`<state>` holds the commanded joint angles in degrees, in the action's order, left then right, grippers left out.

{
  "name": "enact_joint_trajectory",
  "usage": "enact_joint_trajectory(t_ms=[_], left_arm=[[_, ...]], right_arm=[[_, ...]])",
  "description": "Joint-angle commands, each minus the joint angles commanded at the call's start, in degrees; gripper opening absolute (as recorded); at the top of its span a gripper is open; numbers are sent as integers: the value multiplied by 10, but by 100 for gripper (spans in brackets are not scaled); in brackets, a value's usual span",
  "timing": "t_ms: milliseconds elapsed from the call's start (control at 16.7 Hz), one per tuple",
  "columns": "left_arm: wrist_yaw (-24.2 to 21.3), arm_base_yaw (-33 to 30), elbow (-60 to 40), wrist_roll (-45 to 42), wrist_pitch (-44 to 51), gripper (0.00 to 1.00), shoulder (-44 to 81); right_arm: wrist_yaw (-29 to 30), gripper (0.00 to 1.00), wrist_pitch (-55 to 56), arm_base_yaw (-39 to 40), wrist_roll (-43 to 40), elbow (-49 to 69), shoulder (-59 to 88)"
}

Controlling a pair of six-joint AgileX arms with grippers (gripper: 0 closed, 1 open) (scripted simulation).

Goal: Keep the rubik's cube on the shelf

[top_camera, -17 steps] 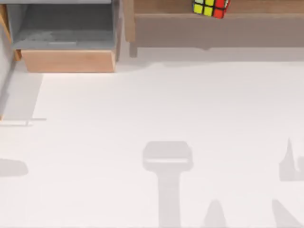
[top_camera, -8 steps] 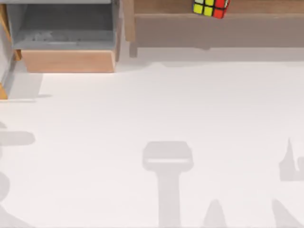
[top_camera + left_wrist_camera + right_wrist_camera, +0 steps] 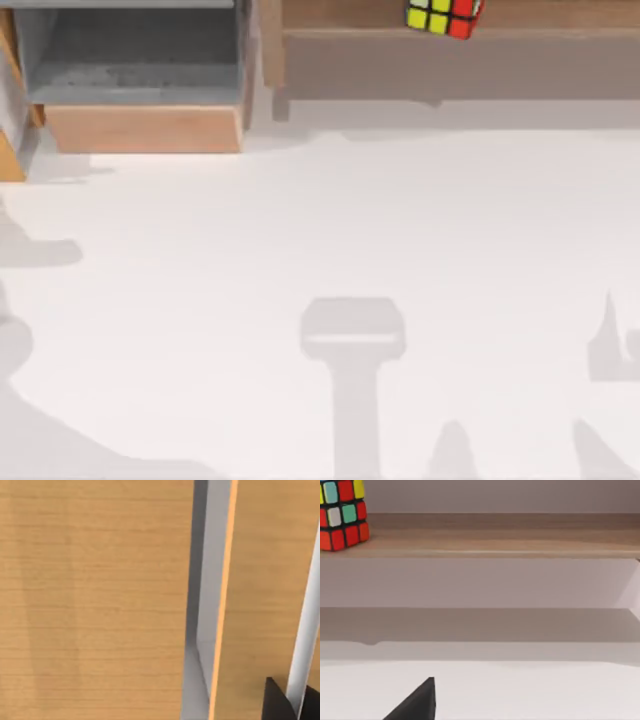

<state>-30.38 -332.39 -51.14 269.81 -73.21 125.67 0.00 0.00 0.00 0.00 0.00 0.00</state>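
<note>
Your rubik's cube (image 3: 443,16) sits on the shelf (image 3: 560,14): light, rigid, slick-faced; take opposite flat faces. Whether either gripper is parted or closed, I cannot tell.

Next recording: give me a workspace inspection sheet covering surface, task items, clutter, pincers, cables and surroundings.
Surface: white table, bare apart from shadows.
Task items: rubik's cube sits on the shelf near its front edge; job looks done.
Clutter: wooden box with grey inside at the table's far left.
Pincers: left pincer close against wood panels; right pincer low over the table, facing the shelf; finger state unclear for both.
Cables: nothing seen.
Surroundings: plain wall behind the shelf.
</note>
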Motion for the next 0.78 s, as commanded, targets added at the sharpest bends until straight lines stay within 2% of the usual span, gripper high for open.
enact_joint_trajectory(t_ms=[180, 540, 780], left_arm=[[18, -16, -45, -1, 28, 0, 21], [19, -18, -52, 0, 34, 0, 25], [34, -34, -116, 2, 67, 0, 55]], right_arm=[[0, 100, 0, 0, 0, 0, 0], [0, 100, 0, 0, 0, 0, 0], [0, 100, 0, 0, 0, 0, 0]])
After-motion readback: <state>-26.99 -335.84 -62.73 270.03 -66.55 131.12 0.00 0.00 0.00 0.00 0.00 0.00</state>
